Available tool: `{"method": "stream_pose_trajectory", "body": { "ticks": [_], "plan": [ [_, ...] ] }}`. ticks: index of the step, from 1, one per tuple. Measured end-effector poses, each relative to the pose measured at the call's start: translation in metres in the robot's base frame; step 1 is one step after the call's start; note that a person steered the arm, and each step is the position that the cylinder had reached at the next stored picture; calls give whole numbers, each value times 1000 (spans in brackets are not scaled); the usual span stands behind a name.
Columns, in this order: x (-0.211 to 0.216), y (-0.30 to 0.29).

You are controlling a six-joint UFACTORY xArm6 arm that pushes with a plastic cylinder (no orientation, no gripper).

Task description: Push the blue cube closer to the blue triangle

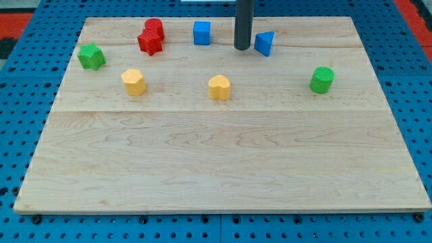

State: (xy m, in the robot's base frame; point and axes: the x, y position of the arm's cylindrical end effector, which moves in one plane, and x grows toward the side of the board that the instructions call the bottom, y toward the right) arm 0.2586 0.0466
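The blue cube (pixel 202 32) sits near the top of the wooden board (pixel 223 162), left of centre. The blue triangle (pixel 264 43) lies to its right, also near the top. My tip (pixel 242 47) is the lower end of the dark rod that comes down from the view's top. It stands between the two blue blocks, just left of the blue triangle and close to it, and well to the right of the blue cube.
Two red blocks (pixel 151 37) sit together left of the blue cube. A green block (pixel 90 56) lies at the far left. A yellow block (pixel 133 82) and another yellow block (pixel 219 87) lie lower down. A green cylinder (pixel 322 79) sits at the right.
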Motion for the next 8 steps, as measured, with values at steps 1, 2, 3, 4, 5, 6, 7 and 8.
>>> {"method": "stream_pose_trajectory", "body": {
  "ticks": [1, 2, 3, 4, 5, 6, 7, 8],
  "plan": [
    [-46, 0],
    [-58, -55],
    [-52, -110],
    [-25, -84],
    [-20, -47],
    [2, -47],
    [36, -67],
    [58, -59]
  ]
}}
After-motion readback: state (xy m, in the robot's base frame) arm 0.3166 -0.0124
